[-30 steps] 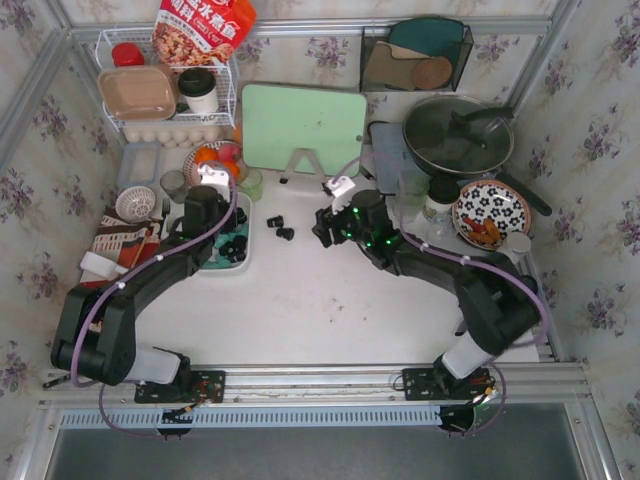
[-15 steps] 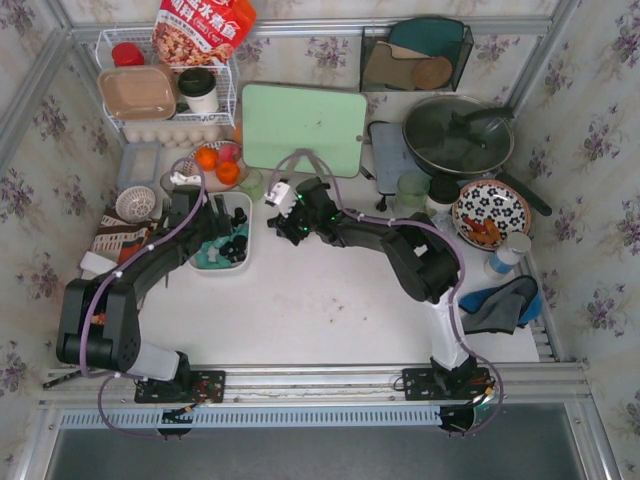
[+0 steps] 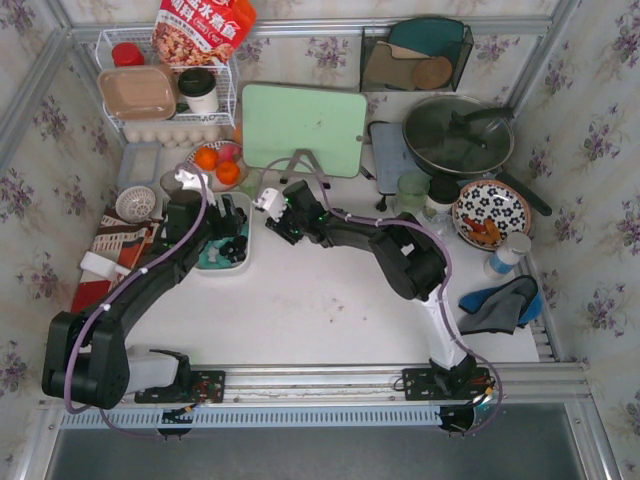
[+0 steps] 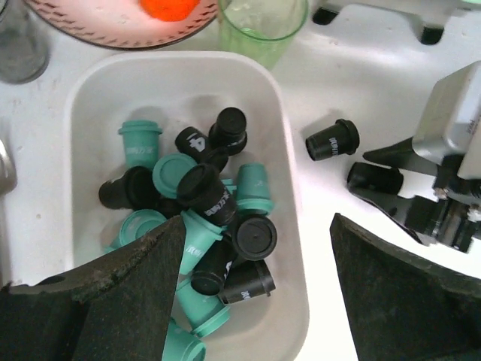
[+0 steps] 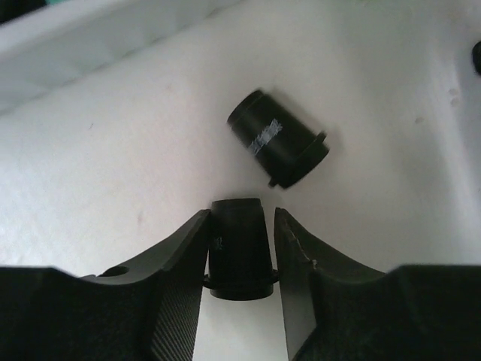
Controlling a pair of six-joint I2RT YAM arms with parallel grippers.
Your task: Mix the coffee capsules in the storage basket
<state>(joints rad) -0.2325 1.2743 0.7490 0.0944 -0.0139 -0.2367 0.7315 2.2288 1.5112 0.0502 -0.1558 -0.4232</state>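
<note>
As the top camera shows it, the shallow white storage basket (image 3: 247,240) with rounded corners lies on the white table (image 3: 320,300) at about nine o'clock from the table's middle, its long axis running twelve to six. The left gripper (image 3: 222,232) hangs over it, and the right gripper (image 3: 277,226) sits just at the basket's three o'clock side. In the left wrist view the storage basket (image 4: 180,64) holds a jumbled heap of small cup-shaped coffee capsules (image 4: 207,195) pointing every way, some upright and some on their sides. About seven teal-green and seven black ones show, with more hidden under the near finger. Two further black ones lie on the table at the basket's three o'clock. The left gripper (image 4: 257,226) is spread wide and grasps nothing, one finger above the heap and the other outside the basket wall; whether either touches anything I cannot tell. In the right wrist view the right gripper (image 5: 240,252) has closed in on one black capsule (image 5: 239,241), a pad against each flank. Its long axis runs twelve to six, flanged end toward six. One loose black capsule (image 5: 278,147) lies on its side at one o'clock of it, axis ten to four, flange toward four.
</note>
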